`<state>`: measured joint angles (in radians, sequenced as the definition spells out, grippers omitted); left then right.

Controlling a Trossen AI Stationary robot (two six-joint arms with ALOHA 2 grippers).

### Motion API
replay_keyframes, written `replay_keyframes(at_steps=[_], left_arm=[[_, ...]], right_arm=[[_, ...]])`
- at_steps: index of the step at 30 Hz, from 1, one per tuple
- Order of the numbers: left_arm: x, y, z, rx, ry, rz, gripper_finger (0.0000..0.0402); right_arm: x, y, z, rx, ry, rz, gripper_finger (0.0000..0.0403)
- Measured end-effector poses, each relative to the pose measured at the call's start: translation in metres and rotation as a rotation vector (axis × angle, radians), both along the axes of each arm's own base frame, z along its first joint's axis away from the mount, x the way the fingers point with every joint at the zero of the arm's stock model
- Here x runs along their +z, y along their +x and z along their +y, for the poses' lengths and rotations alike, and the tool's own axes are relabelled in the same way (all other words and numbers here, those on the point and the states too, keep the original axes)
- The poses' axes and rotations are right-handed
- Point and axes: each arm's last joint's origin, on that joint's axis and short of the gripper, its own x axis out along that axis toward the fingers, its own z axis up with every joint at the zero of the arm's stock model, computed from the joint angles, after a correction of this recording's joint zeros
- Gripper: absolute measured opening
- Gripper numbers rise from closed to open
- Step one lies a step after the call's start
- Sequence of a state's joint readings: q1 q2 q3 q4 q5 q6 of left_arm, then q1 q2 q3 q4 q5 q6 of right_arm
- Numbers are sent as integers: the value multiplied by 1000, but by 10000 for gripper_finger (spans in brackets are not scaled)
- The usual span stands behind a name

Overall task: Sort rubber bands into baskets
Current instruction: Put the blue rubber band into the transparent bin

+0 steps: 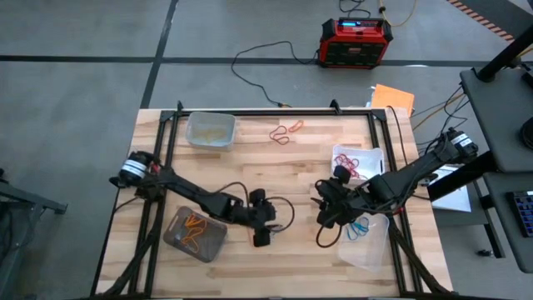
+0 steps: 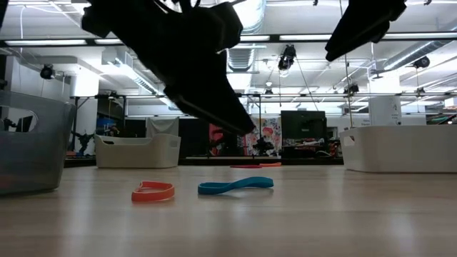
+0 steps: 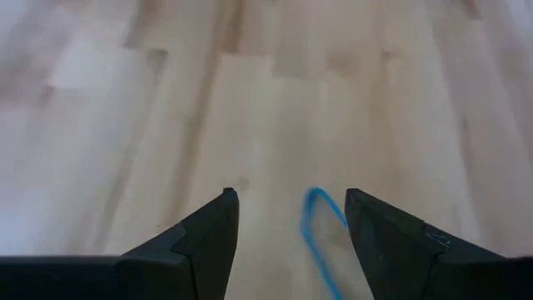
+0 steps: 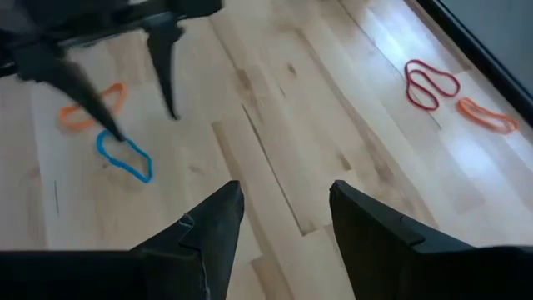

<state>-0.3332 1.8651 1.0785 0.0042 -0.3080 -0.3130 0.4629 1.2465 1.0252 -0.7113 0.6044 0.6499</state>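
Your left gripper (image 3: 287,218) hangs above the table (image 3: 166,125) with its fingers half open and nothing held; a blue rubber band (image 3: 321,233) lies flat on the wood between the two fingertips. Your right gripper (image 4: 283,204) waits nearby, also open and empty, with the red and orange bands (image 4: 429,83) well ahead of it.

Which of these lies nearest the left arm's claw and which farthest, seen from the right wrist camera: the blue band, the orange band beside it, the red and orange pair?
From the left gripper, open above the table:
1. Blue rubber band, at one fingertip.
2. Orange rubber band, just beside it.
3. Red and orange rubber bands, far across the table.
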Motion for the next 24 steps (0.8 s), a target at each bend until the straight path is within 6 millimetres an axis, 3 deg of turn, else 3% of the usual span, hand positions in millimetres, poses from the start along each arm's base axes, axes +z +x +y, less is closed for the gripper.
replay_keyframes(at_steps=[9,15,24], left_arm=[[-22,-4,-25,35,-22,32,204],[-50,-1,-28,85,-33,64,203],[-60,1,-30,109,-11,54,196]], right_arm=[[-9,-4,3,-46,56,-12,176],[-9,-6,13,-35,90,-39,178],[-8,-8,21,-7,106,-62,175]])
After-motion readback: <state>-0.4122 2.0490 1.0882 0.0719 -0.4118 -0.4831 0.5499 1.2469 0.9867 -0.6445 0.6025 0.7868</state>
